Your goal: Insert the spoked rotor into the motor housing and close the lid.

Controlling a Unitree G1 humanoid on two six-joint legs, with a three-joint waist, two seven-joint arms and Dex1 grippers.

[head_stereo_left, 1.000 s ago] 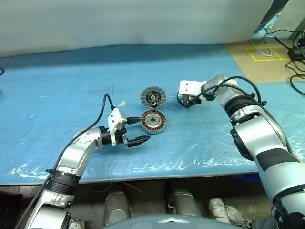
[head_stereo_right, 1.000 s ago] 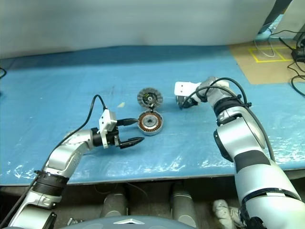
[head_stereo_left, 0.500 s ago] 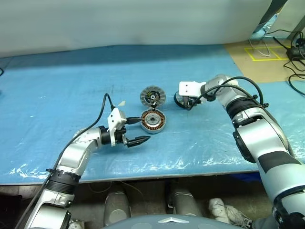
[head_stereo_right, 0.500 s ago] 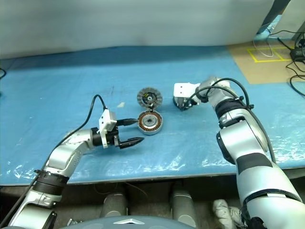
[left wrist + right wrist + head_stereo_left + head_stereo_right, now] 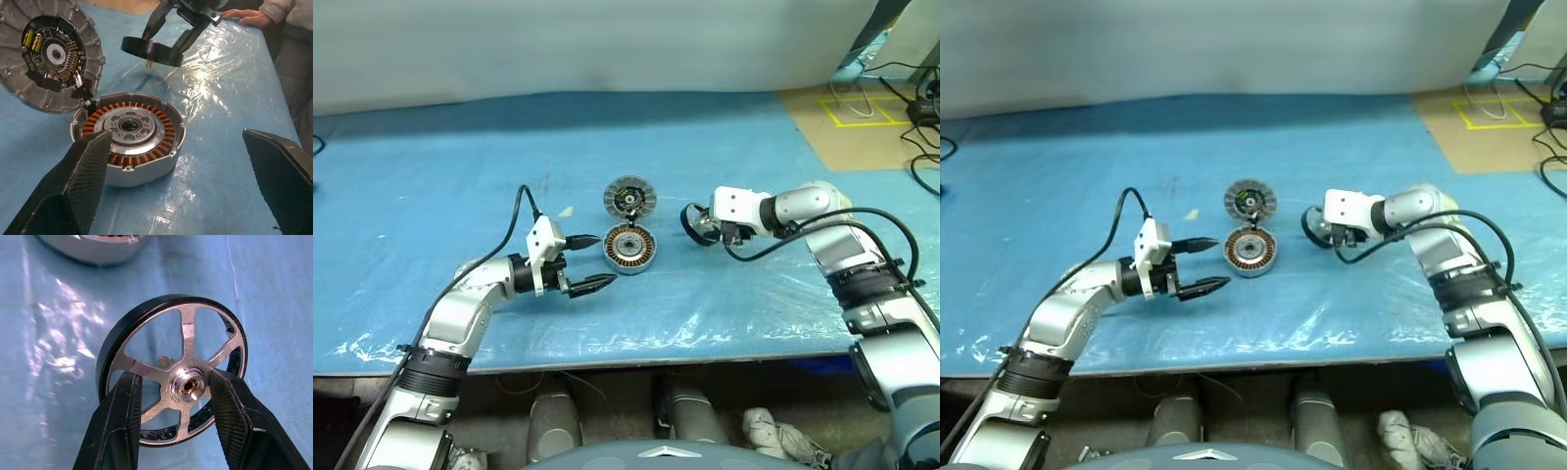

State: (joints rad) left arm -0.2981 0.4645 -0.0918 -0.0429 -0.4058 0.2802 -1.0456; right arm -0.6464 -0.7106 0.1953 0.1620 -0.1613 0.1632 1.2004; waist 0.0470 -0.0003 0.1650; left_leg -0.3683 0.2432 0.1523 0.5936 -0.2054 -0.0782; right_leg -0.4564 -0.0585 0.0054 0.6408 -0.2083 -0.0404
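The spoked rotor was found clamped in the right gripper, the two black fingers passed through the gaps between spokes and bearing on either side of the hub. In the left wrist view the rotor was seen lifted clear of the blue table cover, with a short brass shaft end projecting beneath it. It was held to the right of the motor housing and apart from it.

The housing was noted standing open on the cover, copper windings and centre hub exposed. The lid was seen just behind it, propped at an angle with its inner face showing and apparently touching the housing rim. The left gripper was held near the housing's left side, jaws wide apart and empty.

Risks were judged as follows. The grip lay on the hub only, so the rotor could pivot or slip during carriage. A shaft not lined up with the centre bore could strike the windings or jam at a tilt. If the housing were pushed on the slick plastic cover, it could slide, and the leaning lid could be knocked flat. A person's hand was observed resting on the far table edge.

No brand, label or legible writing was found on any part.
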